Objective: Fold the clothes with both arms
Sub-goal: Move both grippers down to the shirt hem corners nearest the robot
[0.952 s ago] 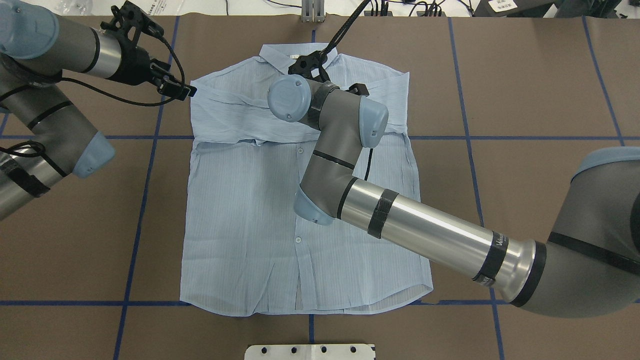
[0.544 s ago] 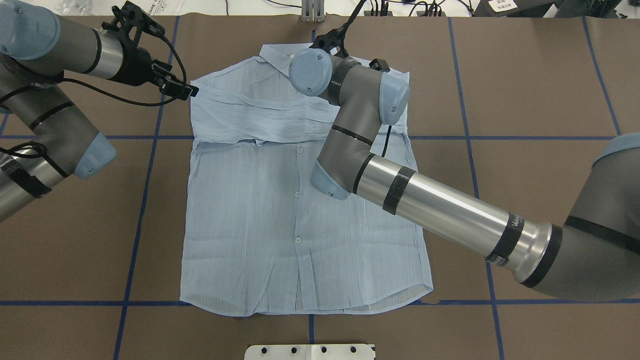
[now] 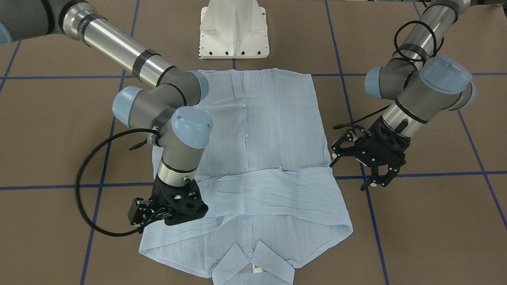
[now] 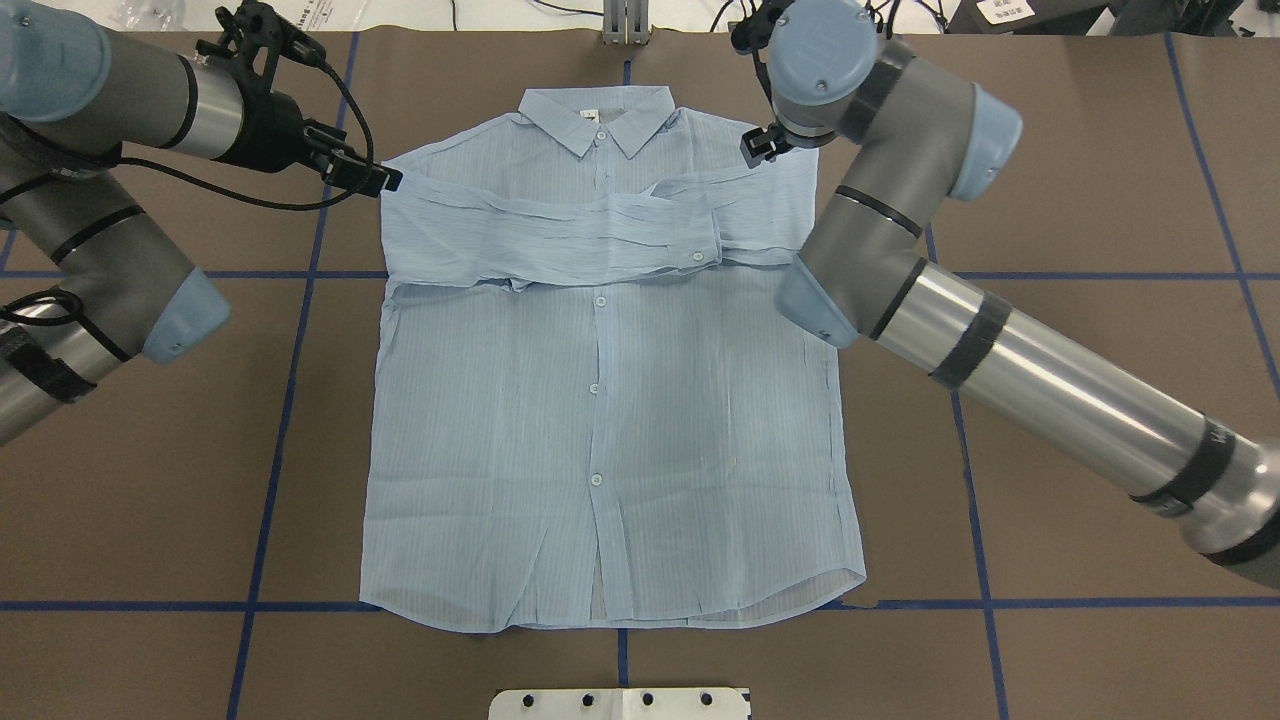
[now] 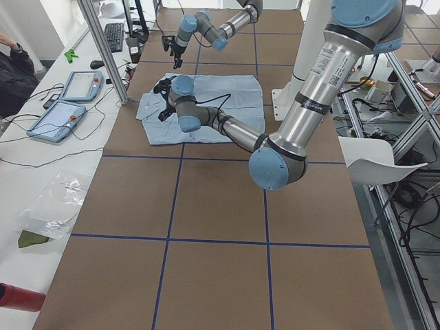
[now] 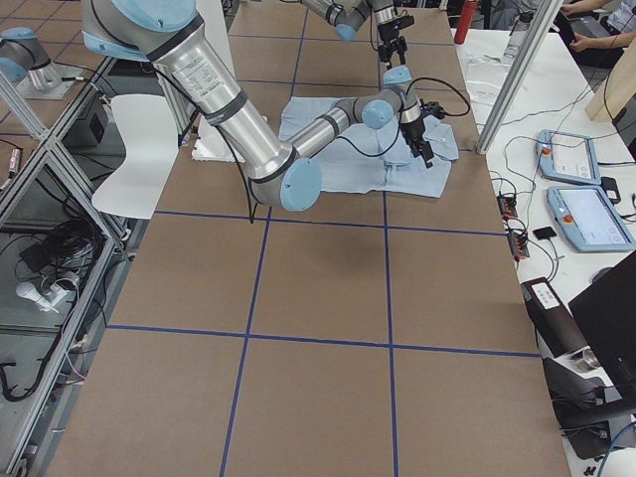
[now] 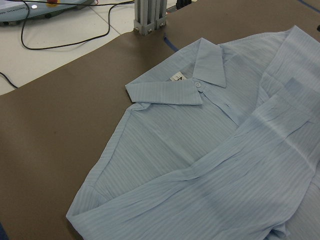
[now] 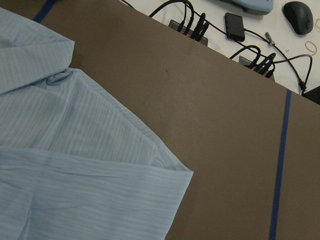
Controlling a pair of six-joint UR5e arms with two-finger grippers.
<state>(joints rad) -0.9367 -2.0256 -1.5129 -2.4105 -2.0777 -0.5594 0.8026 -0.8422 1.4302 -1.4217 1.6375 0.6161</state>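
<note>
The light blue striped shirt lies flat on the brown table, buttons up, collar at the far side. Both sleeves are folded across the chest, and one cuff rests near the middle. My left gripper hovers open just off the shirt's edge beside its shoulder, also seen as the left gripper. My right gripper is above the opposite shoulder, open and holding nothing; its wrist covers most of it in the overhead view. The wrist views show the collar and a shoulder corner.
The white pedestal base stands at the table's near edge behind the hem. Blue tape lines cross the table. An aluminium post, cables and tablets sit beyond the far edge. A person's sleeve shows at the bench.
My right arm has swung from over the shirt's chest out to its right shoulder, uncovering the sleeve now lying across the chest. The left arm has barely moved.
</note>
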